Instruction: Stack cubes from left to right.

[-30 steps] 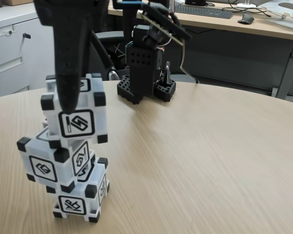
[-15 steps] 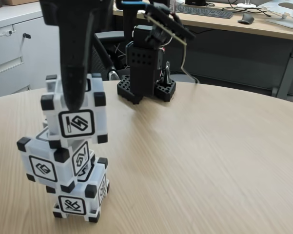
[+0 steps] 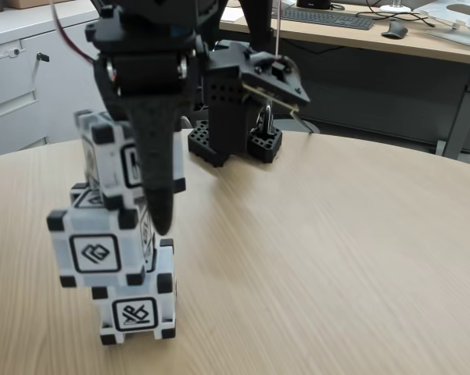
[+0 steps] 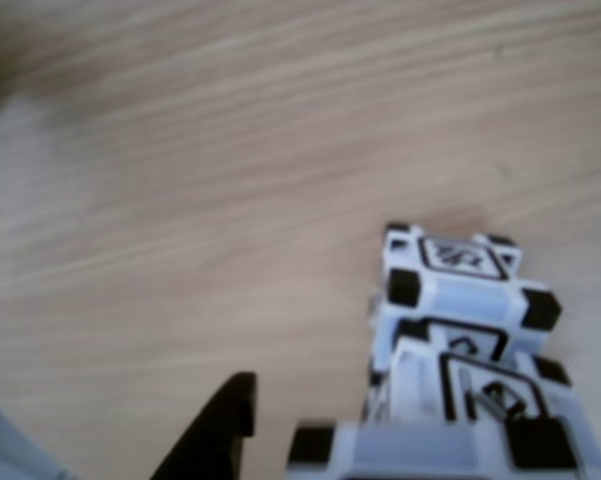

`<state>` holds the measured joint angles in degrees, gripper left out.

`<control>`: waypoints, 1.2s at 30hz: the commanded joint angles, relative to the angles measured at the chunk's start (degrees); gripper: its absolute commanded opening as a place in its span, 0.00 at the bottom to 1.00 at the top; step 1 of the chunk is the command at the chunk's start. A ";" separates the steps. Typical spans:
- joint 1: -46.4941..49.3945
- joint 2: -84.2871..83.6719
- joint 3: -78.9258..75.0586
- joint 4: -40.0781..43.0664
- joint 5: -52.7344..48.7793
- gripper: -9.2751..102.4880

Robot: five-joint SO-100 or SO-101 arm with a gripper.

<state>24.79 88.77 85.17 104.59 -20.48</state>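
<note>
Your gripper (image 3: 158,205) hangs against the top cube (image 3: 113,160); its fingers stand apart and do not clamp that cube. On the round wooden table (image 3: 336,250), three cubes form a crooked tower near its left edge in the fixed view: middle cube (image 3: 102,248) offset, bottom cube (image 3: 137,310) beneath. You're judged at final placement; next, lift away straight without nudging.

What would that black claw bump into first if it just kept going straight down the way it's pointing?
Probably the middle cube: the gripper points downward beside the top cube, its tip over the middle one's edge. Depth is unclear, so it might slip past to the wooden table.
</note>
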 commanded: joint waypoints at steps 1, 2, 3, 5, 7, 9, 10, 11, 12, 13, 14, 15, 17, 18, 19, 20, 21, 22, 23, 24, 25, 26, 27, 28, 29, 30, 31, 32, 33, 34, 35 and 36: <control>-1.85 1.23 0.09 0.79 0.53 0.51; -2.37 1.23 0.09 0.79 0.79 0.51; -2.81 1.23 0.09 0.79 1.05 0.50; -3.16 1.32 0.09 0.79 1.41 0.51; -3.16 1.32 0.00 1.14 1.32 0.50; -3.16 1.32 0.00 0.79 0.62 0.51; -3.16 1.32 -0.09 0.79 0.44 0.51; -3.16 1.32 -0.09 0.79 0.35 0.51; -3.16 1.41 -0.09 0.88 0.18 0.51; -3.16 1.41 -0.09 0.88 0.09 0.51; -3.16 1.41 -0.09 0.88 0.09 0.51; -3.16 1.41 -0.09 0.97 0.09 0.51; -3.08 1.41 -0.62 1.05 0.18 0.51; -3.16 1.41 -1.05 1.14 0.44 0.51; -3.16 1.41 -1.67 0.88 0.88 0.51; -3.16 1.32 -2.37 0.79 1.23 0.51; -3.25 1.32 -3.16 0.79 1.67 0.51; -3.25 1.32 -4.13 0.79 2.29 0.51; -3.34 1.32 -5.01 0.79 2.99 0.51; -3.34 1.32 -5.98 0.97 3.69 0.51; -3.43 1.32 -6.86 0.88 4.39 0.51; -3.69 1.32 -7.73 0.79 5.01 0.51; -4.31 1.32 -8.61 0.79 5.45 0.51; -5.01 1.32 -9.40 0.97 5.98 0.51; -5.54 1.32 -10.11 1.23 6.50 0.50; -5.98 1.32 -10.46 1.32 7.21 0.50; -6.42 1.41 -10.72 1.41 8.00 0.50; -7.12 1.41 -10.90 1.41 8.44 0.50; -8.17 1.41 -10.90 1.23 8.26 0.50; -9.14 1.32 -10.90 0.97 7.91 0.49; -10.02 1.32 -10.99 0.88 7.65 0.49; -10.55 1.32 -10.99 0.79 7.56 0.48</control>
<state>16.17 88.68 76.82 104.59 -12.83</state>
